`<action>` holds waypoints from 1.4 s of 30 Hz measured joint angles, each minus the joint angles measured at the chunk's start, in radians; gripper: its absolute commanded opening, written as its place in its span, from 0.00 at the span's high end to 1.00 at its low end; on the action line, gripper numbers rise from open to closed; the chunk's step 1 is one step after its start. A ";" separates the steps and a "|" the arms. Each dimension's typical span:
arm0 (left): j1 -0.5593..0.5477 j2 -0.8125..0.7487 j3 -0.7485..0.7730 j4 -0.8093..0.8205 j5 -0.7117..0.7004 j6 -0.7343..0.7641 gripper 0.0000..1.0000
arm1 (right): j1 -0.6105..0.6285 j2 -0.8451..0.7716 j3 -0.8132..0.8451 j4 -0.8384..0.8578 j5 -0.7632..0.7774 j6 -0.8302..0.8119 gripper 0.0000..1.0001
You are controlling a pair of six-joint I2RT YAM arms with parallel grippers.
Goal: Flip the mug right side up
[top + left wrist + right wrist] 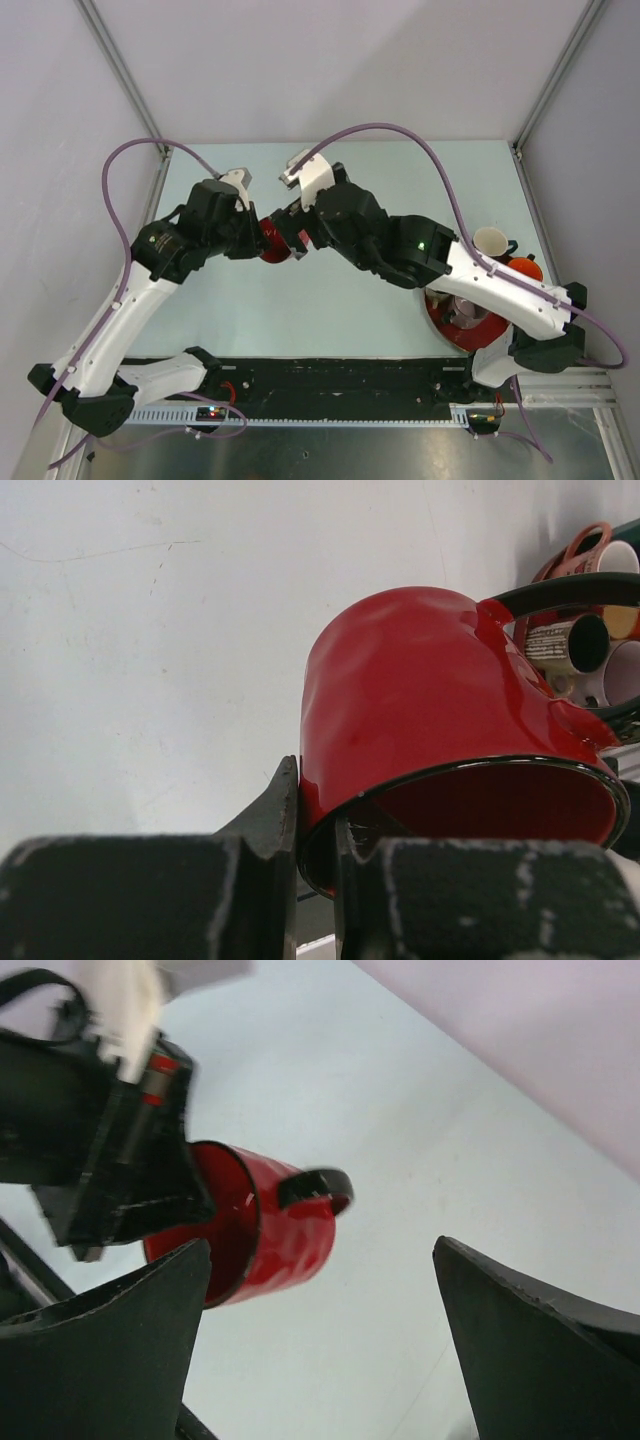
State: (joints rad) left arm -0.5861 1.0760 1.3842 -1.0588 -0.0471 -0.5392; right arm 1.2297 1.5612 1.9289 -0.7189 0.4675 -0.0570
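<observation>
Bright even light; glare on mug (430, 695), fg blurred.

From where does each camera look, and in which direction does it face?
Top external: above and behind, looking down at the table; left arm and right arm show.
Left wrist: faces the red mug; left end effector pinches its rim.
Right wrist: looks down on the mug past the open right end effector.
All three share the mug.

Pale table (340, 300), white mug (490, 241) beside orange mug (526, 268), red dish (478, 331) near them
</observation>
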 measured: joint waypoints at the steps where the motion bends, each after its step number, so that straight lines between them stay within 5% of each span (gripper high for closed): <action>1: 0.001 0.001 0.000 0.000 -0.003 -0.006 1.00 | 0.003 -0.015 -0.031 0.010 0.038 0.043 0.03; 9: 0.004 0.005 0.013 0.001 -0.003 -0.031 1.00 | 0.032 0.034 -0.111 0.011 0.188 0.298 0.11; 16: 0.004 0.008 0.013 -0.002 -0.006 -0.037 1.00 | 0.034 0.119 -0.103 -0.012 0.235 0.390 0.35; 20: 0.004 0.016 0.013 -0.001 -0.013 -0.033 1.00 | 0.034 0.169 -0.059 -0.035 0.274 0.421 0.88; 22: 0.003 0.016 0.013 -0.011 -0.017 -0.040 0.98 | 0.021 0.190 -0.047 -0.037 0.331 0.462 0.97; 27: -0.004 0.026 -0.007 0.018 -0.006 -0.013 0.58 | 0.005 0.201 -0.091 -0.040 0.377 0.495 1.00; 31: -0.003 -0.004 -0.013 0.061 0.047 0.070 0.39 | -0.031 0.141 -0.190 -0.081 0.335 0.524 1.00; 42: -0.002 -0.109 -0.002 0.166 0.109 0.255 0.15 | -0.188 -0.217 -0.345 -0.303 0.306 0.670 1.00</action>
State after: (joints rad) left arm -0.5877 0.9672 1.3823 -0.8925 0.0620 -0.2844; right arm 1.0420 1.3437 1.5837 -1.0214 0.7738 0.6132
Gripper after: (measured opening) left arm 0.823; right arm 0.135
